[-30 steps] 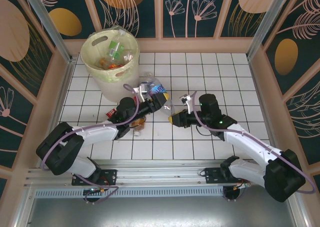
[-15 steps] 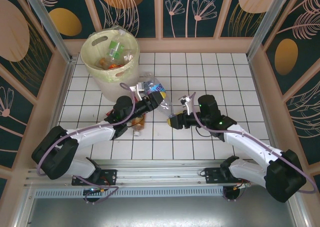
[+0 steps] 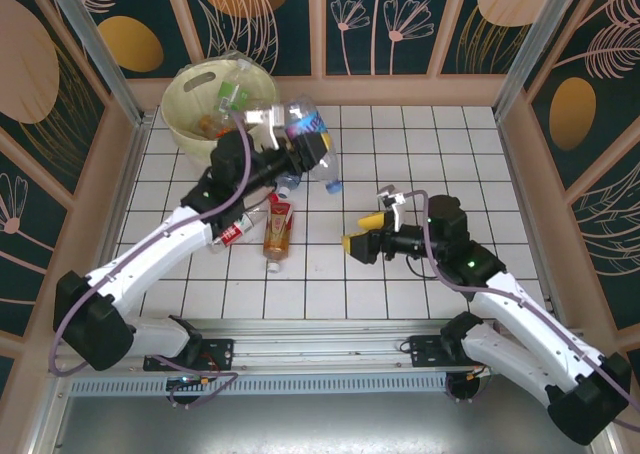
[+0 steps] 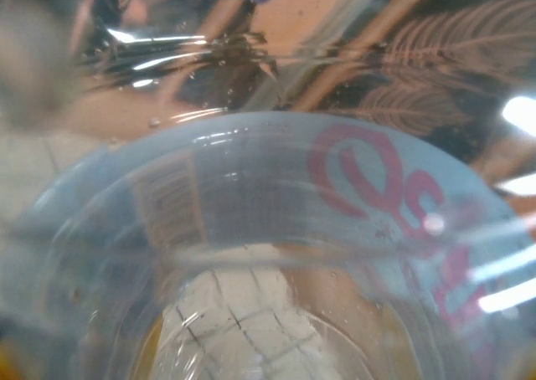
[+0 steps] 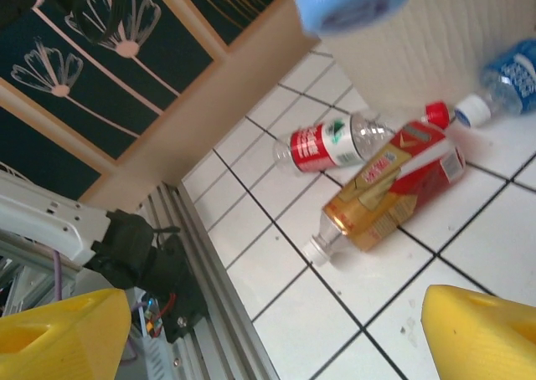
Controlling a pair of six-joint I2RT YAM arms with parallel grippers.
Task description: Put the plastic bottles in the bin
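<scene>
Left claw [image 3: 300,152] gripping one bottle beside the bin; right claw [image 3: 360,232] wide open and empty.

Left claw is closed on a blue-labelled clear plastic bottle [image 3: 312,144], held off the white tiled desk [image 3: 450,154] just beside the right rim of the large round cream plastic bin [image 3: 178,124], blue cap end tilted down and away from it. In the left wrist view the bottle wall [image 4: 251,229] sits right against the lens. The bin already holds several bottles. Right claw [image 5: 268,330] hangs well above the desk, yellow fingers [image 5: 67,334] far apart with nothing between them. Three bottles lie on the tiles between the arms:
- an orange-filled bottle with a red and yellow label [image 3: 278,229]
- a clear red-labelled bottle [image 3: 233,231]
- a blue-labelled white-capped bottle [image 5: 502,85]
</scene>
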